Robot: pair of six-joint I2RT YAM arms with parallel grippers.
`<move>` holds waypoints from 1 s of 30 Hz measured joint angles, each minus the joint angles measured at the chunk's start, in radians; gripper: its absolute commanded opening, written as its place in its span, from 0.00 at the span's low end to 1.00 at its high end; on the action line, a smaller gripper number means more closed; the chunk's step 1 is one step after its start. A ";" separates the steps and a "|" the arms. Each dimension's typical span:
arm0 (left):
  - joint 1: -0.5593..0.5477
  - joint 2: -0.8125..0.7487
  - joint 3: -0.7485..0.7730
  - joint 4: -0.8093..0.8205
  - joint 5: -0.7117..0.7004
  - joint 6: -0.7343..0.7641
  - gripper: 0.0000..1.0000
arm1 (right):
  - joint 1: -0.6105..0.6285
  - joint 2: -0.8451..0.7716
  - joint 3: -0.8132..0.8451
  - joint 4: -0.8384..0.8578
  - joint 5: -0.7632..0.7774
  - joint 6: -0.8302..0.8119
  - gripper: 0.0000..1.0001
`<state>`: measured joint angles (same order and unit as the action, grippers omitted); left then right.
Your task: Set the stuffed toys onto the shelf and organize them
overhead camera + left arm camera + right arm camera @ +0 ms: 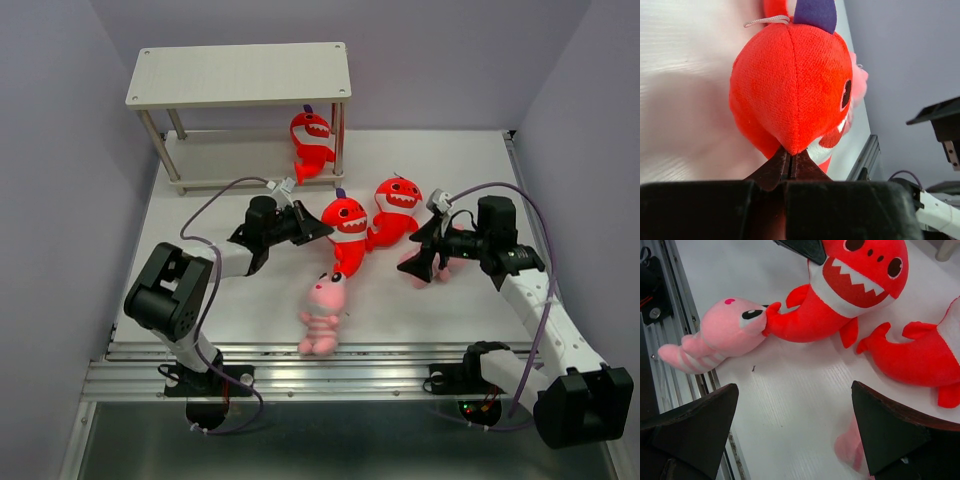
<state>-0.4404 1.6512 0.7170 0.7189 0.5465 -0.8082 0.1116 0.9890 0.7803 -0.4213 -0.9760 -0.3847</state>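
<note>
The shelf (240, 75) stands at the back left, with one red shark (312, 145) at the right end of its lower board. My left gripper (318, 228) is shut, pinching the back of a second red shark's head (346, 230); in the left wrist view the closed gripper (790, 156) bites that shark's plush (795, 85). A third red shark (396, 208) lies just to its right. One pink creature (323, 315) lies near the front edge. My right gripper (425, 252) is open and empty over the second pink creature (424, 270), which is mostly hidden.
The right wrist view shows the open gripper (795, 415) above bare table, the front pink creature (725, 330), the held shark (850, 285) and the third shark (925, 355). The metal rail (330, 370) runs along the near edge. Purple walls enclose the table.
</note>
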 measured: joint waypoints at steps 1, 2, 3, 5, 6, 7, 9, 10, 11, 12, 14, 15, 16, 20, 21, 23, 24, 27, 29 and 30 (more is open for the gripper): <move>-0.006 -0.019 -0.008 0.009 0.006 0.001 0.00 | 0.000 0.000 -0.001 0.000 0.000 -0.003 1.00; -0.011 -0.035 -0.016 0.019 0.014 0.003 0.00 | 0.000 0.002 -0.002 -0.001 0.000 -0.006 1.00; -0.016 -0.052 -0.023 0.024 0.020 0.004 0.00 | 0.000 0.005 -0.002 0.000 -0.002 -0.009 1.00; -0.023 -0.084 -0.032 0.035 0.028 0.009 0.00 | 0.000 0.033 0.002 -0.003 -0.015 -0.011 1.00; -0.030 -0.107 -0.037 0.043 0.032 0.013 0.00 | 0.000 0.055 0.016 -0.019 -0.020 -0.012 1.00; -0.036 -0.121 -0.038 0.048 0.038 0.015 0.00 | 0.000 0.082 0.034 -0.033 -0.028 -0.011 1.00; -0.055 -0.149 -0.038 0.059 0.046 0.018 0.00 | 0.000 0.158 0.097 -0.061 -0.039 -0.006 1.00; -0.067 -0.163 -0.039 0.064 0.049 0.019 0.00 | 0.000 0.196 0.146 -0.087 -0.047 0.011 1.00; -0.080 -0.176 -0.040 0.068 0.053 0.019 0.00 | 0.000 0.222 0.183 -0.093 -0.053 0.023 1.00; -0.095 -0.189 -0.040 0.074 0.054 0.018 0.00 | 0.000 0.249 0.224 -0.096 -0.060 0.041 1.00; -0.118 -0.205 -0.042 0.086 0.055 0.017 0.00 | 0.000 0.290 0.305 -0.099 -0.064 0.073 1.00; -0.131 -0.214 -0.043 0.093 0.055 0.014 0.00 | 0.000 0.304 0.341 -0.100 -0.062 0.091 1.00; -0.140 -0.218 -0.044 0.098 0.055 0.013 0.00 | 0.001 0.309 0.360 -0.103 -0.060 0.102 1.00; -0.179 -0.235 -0.060 0.127 0.048 -0.006 0.00 | 0.024 0.315 0.426 -0.111 -0.013 0.156 1.00; -0.183 -0.236 -0.062 0.133 0.046 -0.010 0.00 | 0.031 0.315 0.434 -0.114 0.000 0.162 1.00; -0.199 -0.237 -0.064 0.140 0.043 -0.019 0.00 | 0.051 0.318 0.439 -0.120 0.018 0.168 1.00; -0.204 -0.237 -0.064 0.143 0.039 -0.021 0.00 | 0.061 0.321 0.439 -0.125 0.026 0.168 1.00; -0.222 -0.237 -0.064 0.157 0.028 -0.031 0.00 | 0.088 0.342 0.438 -0.137 0.042 0.170 0.97; -0.233 -0.237 -0.064 0.160 0.022 -0.034 0.00 | 0.101 0.354 0.432 -0.143 0.044 0.172 0.89; -0.237 -0.237 -0.064 0.159 0.021 -0.035 0.00 | 0.102 0.356 0.430 -0.145 0.044 0.172 0.84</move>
<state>-0.6777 1.4143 0.6525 0.8783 0.5671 -0.8433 0.2138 1.3453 1.2106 -0.5663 -0.9318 -0.2123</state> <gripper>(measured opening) 0.041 0.965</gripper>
